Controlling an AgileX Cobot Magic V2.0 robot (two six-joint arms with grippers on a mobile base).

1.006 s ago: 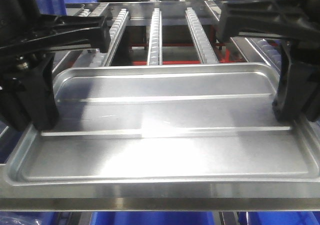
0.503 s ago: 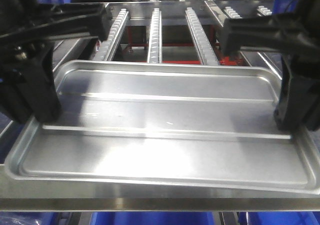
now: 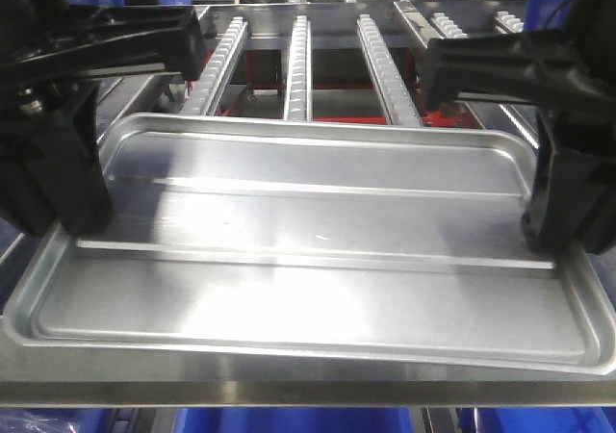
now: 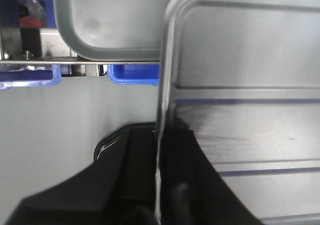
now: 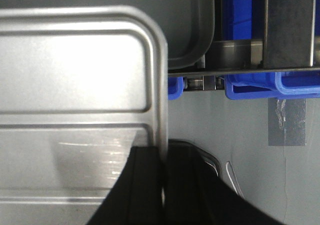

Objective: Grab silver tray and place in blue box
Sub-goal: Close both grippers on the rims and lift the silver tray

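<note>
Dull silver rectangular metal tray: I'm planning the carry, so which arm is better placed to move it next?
Neither alone: left fingers clamp the silver tray at its left rim, right fingers at its right, so both should carry it.

A steel rack (image 3: 289,393) carries three roller rails (image 3: 298,58) running back. A grey tray (image 4: 115,20) lies on its near edge; a blue box (image 3: 289,420) shows beneath.

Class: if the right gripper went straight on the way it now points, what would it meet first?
The silver tray: the right gripper is clamped on its side rim, so it would push into that. Past the rim, probably grey floor; depth is unclear.
</note>
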